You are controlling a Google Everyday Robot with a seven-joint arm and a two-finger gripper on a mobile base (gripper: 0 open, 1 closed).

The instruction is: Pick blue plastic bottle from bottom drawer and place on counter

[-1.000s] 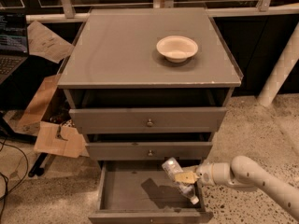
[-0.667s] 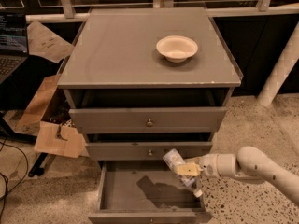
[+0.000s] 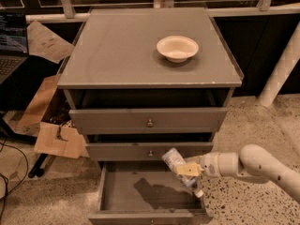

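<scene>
My gripper (image 3: pixel 186 169) is shut on the blue plastic bottle (image 3: pixel 176 164), a small clear bluish bottle held tilted above the right side of the open bottom drawer (image 3: pixel 149 190). The bottle hangs just in front of the middle drawer's face, its lower end pointing down to the right. The white arm reaches in from the lower right. The drawer's grey interior shows only the bottle's shadow. The counter (image 3: pixel 117 50) is the grey top of the cabinet, well above the gripper.
A white bowl (image 3: pixel 177 47) sits on the right part of the counter. The two upper drawers (image 3: pixel 149 121) stand slightly open. Cardboard pieces (image 3: pixel 58 139) and cables lie on the floor at left. A white post (image 3: pixel 280 69) stands at right.
The gripper has lifted the bottle up out of the bottom drawer and a little higher, toward the middle drawer's front.
</scene>
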